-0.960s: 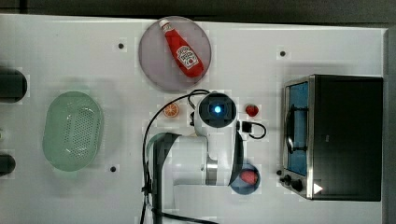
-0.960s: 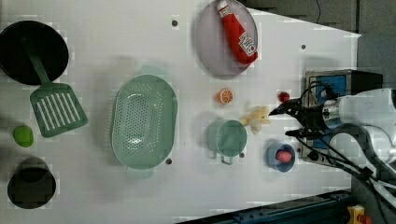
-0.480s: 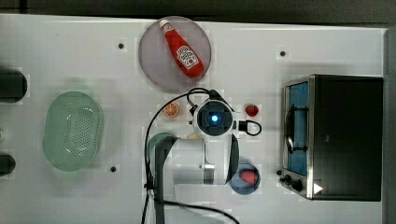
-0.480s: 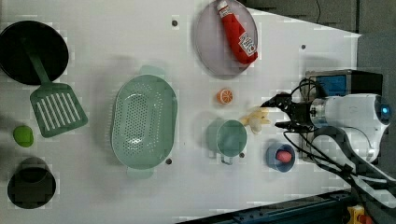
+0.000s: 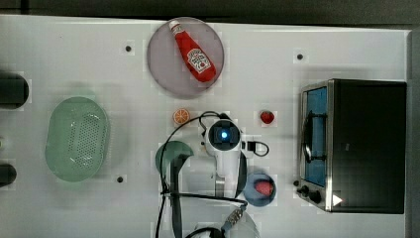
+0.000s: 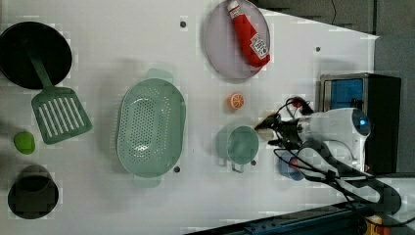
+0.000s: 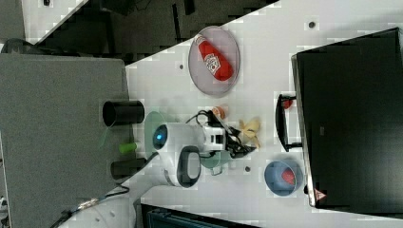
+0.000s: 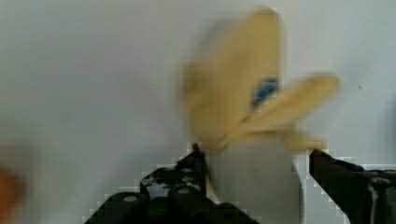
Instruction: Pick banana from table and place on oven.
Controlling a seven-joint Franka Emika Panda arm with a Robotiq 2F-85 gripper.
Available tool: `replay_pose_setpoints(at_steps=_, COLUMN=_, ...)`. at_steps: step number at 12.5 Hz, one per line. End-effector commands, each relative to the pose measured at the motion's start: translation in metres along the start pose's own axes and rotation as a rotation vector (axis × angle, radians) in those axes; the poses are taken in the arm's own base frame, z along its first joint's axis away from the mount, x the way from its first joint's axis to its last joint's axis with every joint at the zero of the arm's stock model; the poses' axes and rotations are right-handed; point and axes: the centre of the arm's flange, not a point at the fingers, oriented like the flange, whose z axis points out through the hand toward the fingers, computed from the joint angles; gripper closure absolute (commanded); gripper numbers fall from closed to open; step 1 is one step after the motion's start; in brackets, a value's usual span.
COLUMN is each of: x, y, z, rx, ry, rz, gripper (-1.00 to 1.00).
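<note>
The banana [image 8: 247, 93] is a pale yellow peeled bunch lying on the white table [image 5: 297, 89]. In the right view the banana [image 7: 250, 130] lies between the arm and the oven's handle. My gripper [image 8: 257, 156] is down at its white flesh end, one black finger [image 8: 191, 163] against its side and the other a little apart. The jaws stand open around it. In the left view the gripper [image 6: 274, 131] reaches the banana [image 6: 267, 122] from the left view's right. The oven [image 5: 369, 144], with black top and blue glass door, stands at the top view's right.
A ketchup bottle [image 5: 194, 52] lies on a grey plate [image 5: 166, 74]. An orange slice [image 5: 181, 116], a strawberry [image 5: 267, 117], a green cup [image 5: 171, 151] and a blue bowl [image 5: 250, 196] ring the arm. A green colander [image 5: 77, 139] sits at the top view's left.
The hand has moved from the oven side toward the banana and come down over its white flesh end. The fingers have narrowed around it.
</note>
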Motion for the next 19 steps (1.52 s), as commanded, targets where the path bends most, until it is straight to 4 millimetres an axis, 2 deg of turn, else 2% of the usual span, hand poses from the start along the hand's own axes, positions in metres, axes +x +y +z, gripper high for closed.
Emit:
replay_pose_setpoints(at_steps=1, x=0.01, y=-0.014, z=-0.033, rx=0.063, ry=0.054, rz=0.034, gripper=0.06)
replay_pose_setpoints(at_steps=3, x=0.01, y=-0.014, z=-0.034, rx=0.065, ry=0.056, rz=0.033, gripper=0.48)
replay_pose_setpoints(at_steps=5, x=0.012, y=-0.016, z=-0.045, rx=0.08, ry=0.07, rz=0.033, gripper=0.5)
replay_pose_setpoints(at_steps=6, x=0.013, y=-0.017, z=-0.06, rx=0.102, ry=0.09, rz=0.033, gripper=0.5)
replay_pose_setpoints(at_steps=7, x=0.015, y=-0.018, z=-0.081, rx=0.131, ry=0.116, rz=0.034, gripper=0.5)
replay_pose_setpoints(at_steps=10, x=0.015, y=-0.017, z=-0.169, rx=0.206, ry=0.186, rz=0.035, gripper=0.5)
replay_pose_setpoints(at_steps=12, x=0.01, y=-0.009, z=-0.223, rx=0.172, ry=0.157, rz=0.039, gripper=0.5)
replay_pose_setpoints(at_steps=15, x=0.005, y=0.003, z=-0.316, rx=0.158, ry=0.145, rz=0.048, gripper=0.5)
replay_pose_setpoints(at_steps=17, x=0.022, y=0.027, z=-0.358, rx=0.15, ry=0.127, rz=0.1, gripper=0.5)
replay_pose_setpoints(at_steps=19, x=0.055, y=0.058, z=-0.383, rx=0.169, ry=0.14, rz=0.113, gripper=0.5)
